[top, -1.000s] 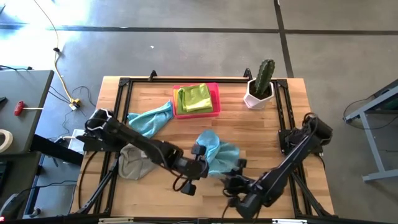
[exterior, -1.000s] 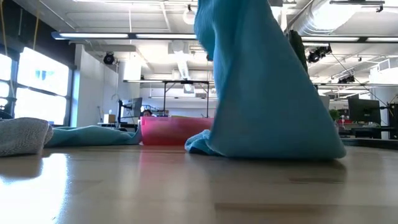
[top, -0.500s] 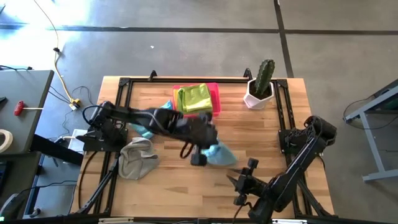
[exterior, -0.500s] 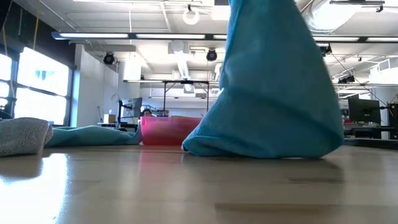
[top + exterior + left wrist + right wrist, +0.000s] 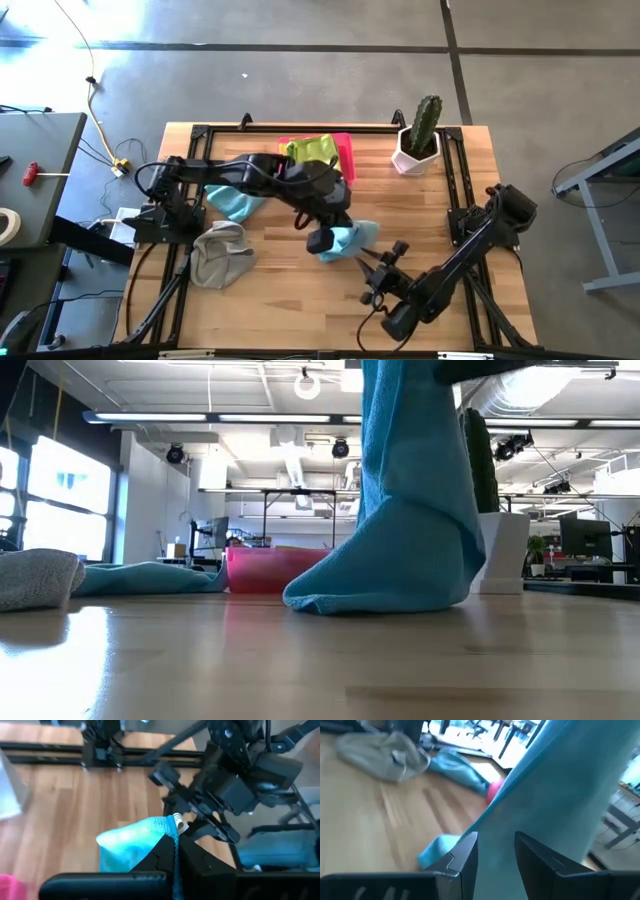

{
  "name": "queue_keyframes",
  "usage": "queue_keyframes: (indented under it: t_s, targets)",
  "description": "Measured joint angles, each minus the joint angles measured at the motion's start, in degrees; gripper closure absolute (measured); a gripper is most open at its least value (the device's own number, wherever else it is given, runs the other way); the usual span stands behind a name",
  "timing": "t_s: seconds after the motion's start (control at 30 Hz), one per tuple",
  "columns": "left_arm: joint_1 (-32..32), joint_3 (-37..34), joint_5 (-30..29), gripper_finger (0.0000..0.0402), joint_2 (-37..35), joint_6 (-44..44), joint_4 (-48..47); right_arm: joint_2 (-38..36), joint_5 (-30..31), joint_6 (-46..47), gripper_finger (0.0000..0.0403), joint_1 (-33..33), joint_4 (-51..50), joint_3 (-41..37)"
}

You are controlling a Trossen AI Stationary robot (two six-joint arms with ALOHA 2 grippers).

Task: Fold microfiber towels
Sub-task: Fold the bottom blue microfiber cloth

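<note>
A teal-blue microfiber towel (image 5: 352,238) hangs at the table's middle from my left gripper (image 5: 322,240), which is shut on it. In the low view the towel (image 5: 410,510) is a tall column. My right gripper (image 5: 383,262) stands open just to the near right of it, pointing at the hanging cloth (image 5: 560,785). A second teal towel (image 5: 235,203) and a grey towel (image 5: 220,252) lie crumpled on the left. A lime green towel (image 5: 312,152) lies on the pink tray (image 5: 345,150). My left gripper pinches the teal towel between its two fingers at an upper edge beside a small sewn-in tag (image 5: 170,824). The fingers slant down from the table's left. The towel hangs below them, and its lower end (image 5: 370,595) rests bunched on the table. Whether my right gripper touches the cloth, I cannot tell.
A potted cactus in a white pot (image 5: 418,135) stands at the far right. A black frame (image 5: 200,140) runs along the table's edges. Bare wood (image 5: 290,300) lies toward the near edge.
My left gripper has risen and swung from the near middle toward the far edge with the teal towel. The towel has been drawn from a wide drape into a narrower hanging column, its lower end still on the table. My right gripper has turned and moved toward the towel.
</note>
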Motion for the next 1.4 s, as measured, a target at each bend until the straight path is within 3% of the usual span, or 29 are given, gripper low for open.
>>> queue_keyframes:
  t_s: [0.3, 0.7, 0.93, 1.23, 1.4]
  targets:
    - [0.32, -0.02, 1.8, 0.0402, 0.04, -0.81, 0.0, -0.04, 0.79, -5.25, 0.0281, -2.79, -1.54, 2.09]
    - [-0.57, -0.04, 1.53, 0.0401, 0.04, -1.88, -0.11, -7.06, -2.12, -3.3, 0.0281, -6.08, -20.02, 2.09]
    - [0.13, -0.04, -1.38, 0.0401, 0.04, -2.26, -0.09, -11.23, -9.32, 2.35, 0.0281, -3.62, -14.16, 2.11]
    - [2.39, -0.06, -1.8, 0.0401, 0.04, -2.8, 0.11, -4.18, 0.48, 12.78, 0.0281, -0.9, -8.17, 2.11]
    - [2.52, -0.06, -1.66, 0.0401, 0.04, -2.79, 0.25, -0.79, 1.38, 17.35, 0.0281, -1.49, -8.76, 2.11]
